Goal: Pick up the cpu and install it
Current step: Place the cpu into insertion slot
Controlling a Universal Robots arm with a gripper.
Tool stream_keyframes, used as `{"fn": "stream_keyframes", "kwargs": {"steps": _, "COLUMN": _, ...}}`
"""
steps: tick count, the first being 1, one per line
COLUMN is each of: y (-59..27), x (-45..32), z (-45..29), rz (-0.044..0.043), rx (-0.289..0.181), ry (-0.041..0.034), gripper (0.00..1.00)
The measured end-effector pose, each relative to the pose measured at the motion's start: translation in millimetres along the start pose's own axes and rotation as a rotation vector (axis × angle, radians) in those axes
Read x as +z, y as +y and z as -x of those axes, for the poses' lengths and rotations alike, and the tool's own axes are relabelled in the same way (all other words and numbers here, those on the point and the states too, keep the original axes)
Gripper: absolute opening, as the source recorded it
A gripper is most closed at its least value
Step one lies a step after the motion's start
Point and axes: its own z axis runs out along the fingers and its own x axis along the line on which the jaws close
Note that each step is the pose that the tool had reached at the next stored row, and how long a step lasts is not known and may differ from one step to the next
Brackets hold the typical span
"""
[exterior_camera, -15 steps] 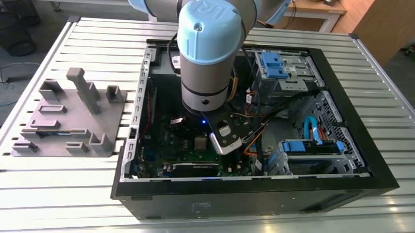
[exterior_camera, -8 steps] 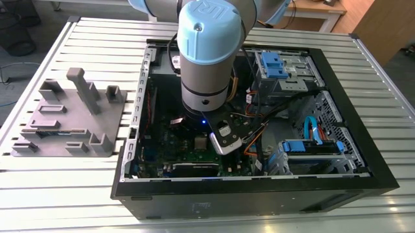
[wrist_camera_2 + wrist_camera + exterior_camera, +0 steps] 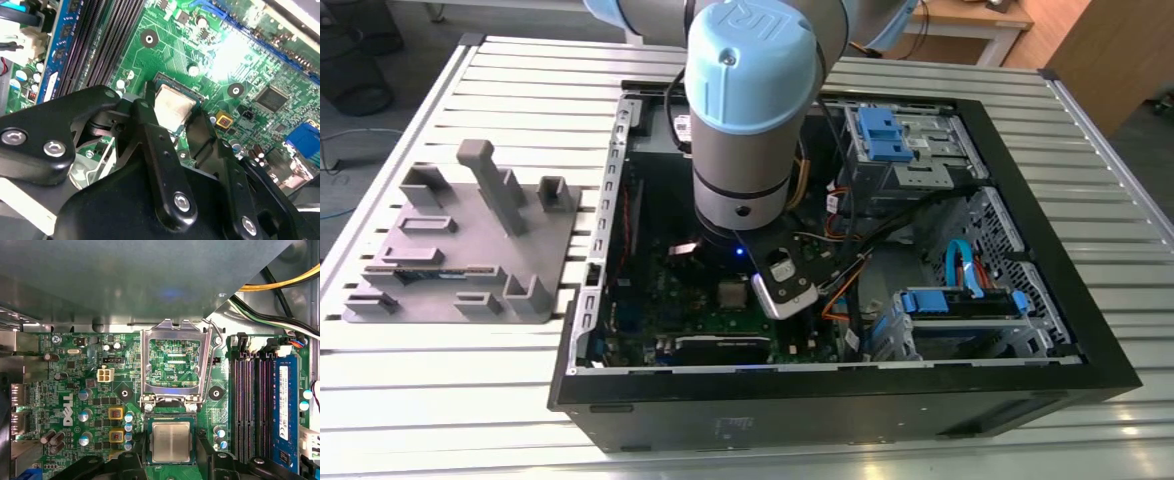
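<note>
In the exterior view the arm (image 3: 744,110) reaches down into the open computer case (image 3: 854,390), which lies on the slatted table (image 3: 427,400). The cpu (image 3: 734,293) shows as a small pale square on the green motherboard (image 3: 683,300), just under the arm's end. The grey plastic block (image 3: 454,250) stands well apart, outside the case at the exterior view's left.

In the second wrist view the gripper (image 3: 171,115) hangs low over the board. Its two black fingers (image 3: 150,135) stand one on each side of the cpu (image 3: 172,106), so the chip lies directly between them, not off to any side. One finger covers part of the chip's edge here, so contact cannot be told from this view.

In the first wrist view the cpu (image 3: 171,441) lies flat inside the dark socket (image 3: 148,440), with the shiny socket frame (image 3: 145,365) swung open just beside it. A thin strip of socket shows between the chip and each finger (image 3: 206,457), so I judge the fingers spread slightly wider than the chip and holding nothing. The chip is square, with no long axis, and its edges run parallel to the fingers' inner faces. It seems already seated, and the frame is not yet closed.
</note>
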Motion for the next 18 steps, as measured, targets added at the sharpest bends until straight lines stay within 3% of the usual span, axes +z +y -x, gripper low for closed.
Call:
{"fn": "stream_keyframes", "kwargs": {"steps": 3, "y": 0.0, "x": -2.3, "z": 0.0, "rz": -0.0003, "rx": 0.0, "ry": 0.0001, "gripper": 0.52}}
{"fn": "stream_keyframes", "kwargs": {"steps": 8, "y": 0.2, "x": -12.5, "z": 0.3, "rz": -0.0002, "rx": 0.0, "ry": 0.0, "gripper": 0.52}}
{"fn": "stream_keyframes", "kwargs": {"steps": 14, "y": 0.3, "x": -14.1, "z": 0.4, "rz": 0.0, "rx": 0.0, "ry": 0.0, "gripper": 0.52}}
{"fn": "stream_keyframes", "kwargs": {"steps": 18, "y": 0.3, "x": -15.2, "z": 0.4, "rz": 0.0, "rx": 0.0, "ry": 0.0, "gripper": 0.38}}
